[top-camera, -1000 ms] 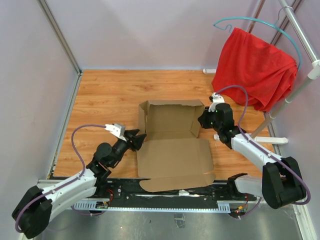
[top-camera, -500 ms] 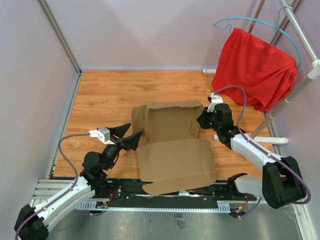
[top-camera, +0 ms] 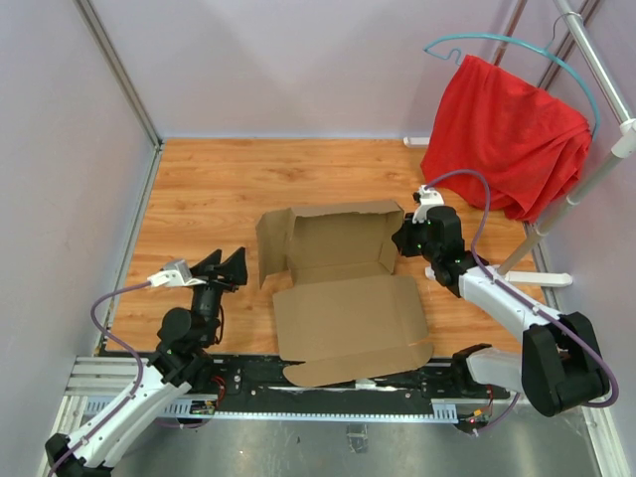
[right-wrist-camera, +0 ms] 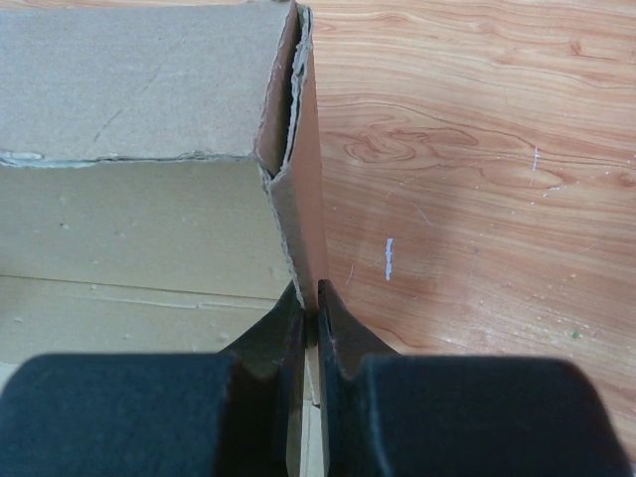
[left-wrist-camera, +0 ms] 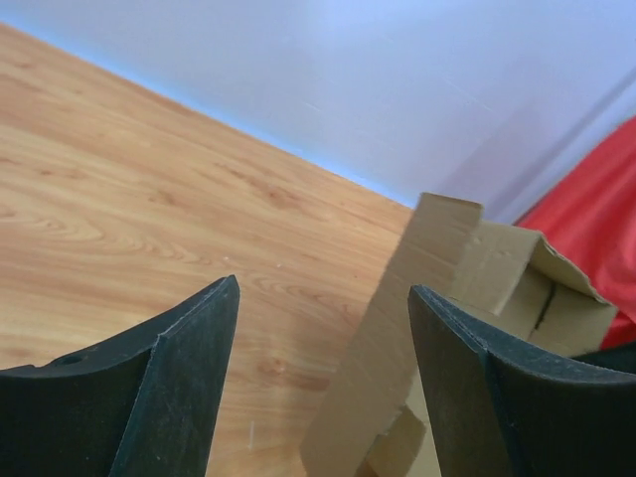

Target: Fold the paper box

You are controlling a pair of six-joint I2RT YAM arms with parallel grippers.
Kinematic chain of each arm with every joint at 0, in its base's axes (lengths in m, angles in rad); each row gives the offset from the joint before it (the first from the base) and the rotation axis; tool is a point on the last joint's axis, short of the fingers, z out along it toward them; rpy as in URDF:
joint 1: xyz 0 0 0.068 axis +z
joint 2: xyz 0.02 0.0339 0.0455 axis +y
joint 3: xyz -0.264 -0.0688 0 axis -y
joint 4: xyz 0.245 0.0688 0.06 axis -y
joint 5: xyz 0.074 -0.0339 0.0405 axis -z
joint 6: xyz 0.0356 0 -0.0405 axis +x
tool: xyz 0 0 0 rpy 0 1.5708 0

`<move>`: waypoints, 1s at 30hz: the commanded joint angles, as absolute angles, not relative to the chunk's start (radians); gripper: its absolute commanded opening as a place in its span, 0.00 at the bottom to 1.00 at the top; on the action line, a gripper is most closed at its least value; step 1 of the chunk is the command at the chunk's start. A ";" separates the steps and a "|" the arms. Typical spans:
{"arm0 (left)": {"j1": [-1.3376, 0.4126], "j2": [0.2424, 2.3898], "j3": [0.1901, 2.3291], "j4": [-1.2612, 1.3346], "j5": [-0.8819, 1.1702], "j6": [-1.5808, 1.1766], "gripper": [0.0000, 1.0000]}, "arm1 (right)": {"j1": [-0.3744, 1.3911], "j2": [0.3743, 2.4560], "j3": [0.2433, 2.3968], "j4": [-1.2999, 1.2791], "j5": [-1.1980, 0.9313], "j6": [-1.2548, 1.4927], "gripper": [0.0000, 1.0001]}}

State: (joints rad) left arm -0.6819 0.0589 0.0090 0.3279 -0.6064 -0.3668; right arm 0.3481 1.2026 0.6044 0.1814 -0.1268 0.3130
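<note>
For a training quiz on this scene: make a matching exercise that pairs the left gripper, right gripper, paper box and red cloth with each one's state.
Things:
1. left gripper
2. right gripper
3. paper box
4. red cloth

States:
A. hangs on a hanger
B. open, apart from the box
C. shut on the box's raised right wall
D. lies partly folded on the wooden table

Pairs: 1-B, 2-C, 3-D, 4-A

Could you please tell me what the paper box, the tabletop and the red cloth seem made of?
The paper box looks like matte brown corrugated cardboard: its cut edge shows layers in the right wrist view. The tabletop looks like wood or wood-print laminate, with grain lines. The red cloth seems soft fabric, hanging in folds.
</note>
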 commanded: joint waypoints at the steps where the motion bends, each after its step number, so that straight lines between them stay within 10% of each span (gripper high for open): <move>1: -0.677 0.081 -0.042 0.318 -0.776 -0.433 0.76 | 0.356 1.192 0.597 0.180 -0.122 0.304 0.01; 13: -0.667 0.740 0.142 0.540 -0.534 -0.310 0.78 | 0.360 1.196 0.598 0.187 -0.161 0.298 0.01; 30: -0.666 0.658 0.040 0.712 -0.219 -0.249 0.81 | 0.363 1.222 0.612 0.200 -0.203 0.296 0.01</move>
